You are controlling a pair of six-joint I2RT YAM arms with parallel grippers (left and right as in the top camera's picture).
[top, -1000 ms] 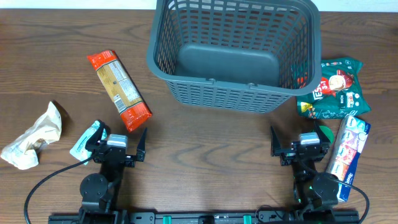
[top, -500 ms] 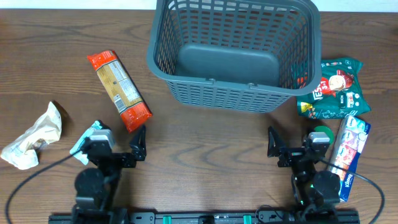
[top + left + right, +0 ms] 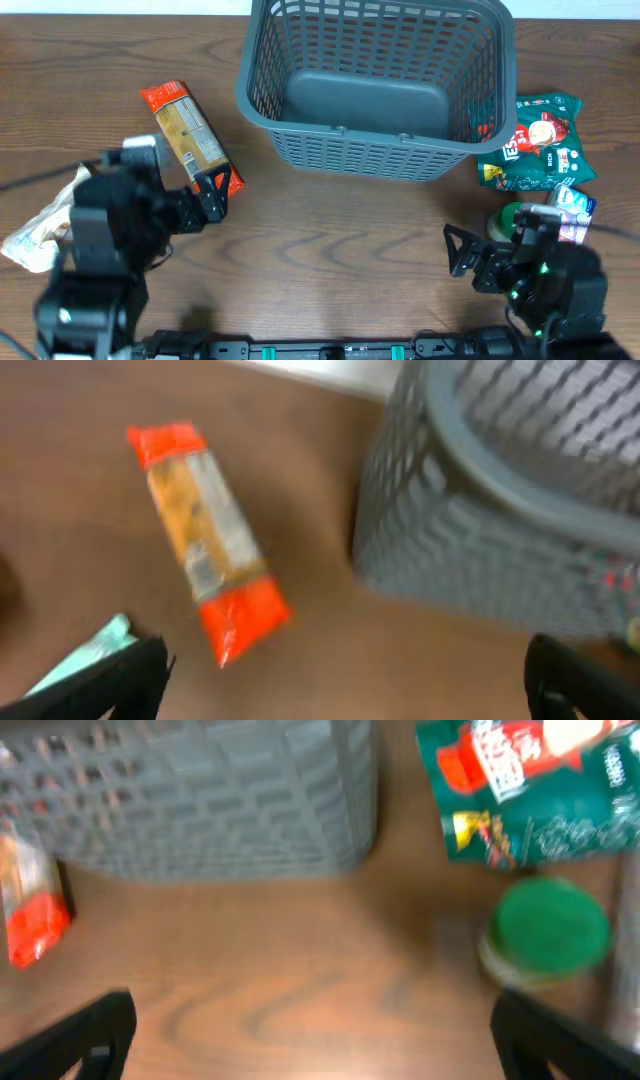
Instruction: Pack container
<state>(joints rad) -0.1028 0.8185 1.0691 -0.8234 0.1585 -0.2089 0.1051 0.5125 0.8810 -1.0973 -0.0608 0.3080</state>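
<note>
The tabletop is brown wood with dark lines in it. A thin white strip shows past its far edge, and no more of the room can be seen.

There is one container. It is a big dark grey basket with slots in its sides, and it stands at the far middle of the tabletop.

There are two robot arms at the near edge, one on each side. The left claw is spread wide with nothing in it. The right claw is spread wide too and holds nothing.

One orange and red packet lies to the left of the container. One crumpled pale bag lies at the far left. One green packet lies just beside the container on the right. Near it stands one jar with a green lid. One blue and white packet is partly hidden by the right arm. A bit of one light blue-green packet peeks out by the left claw
</note>
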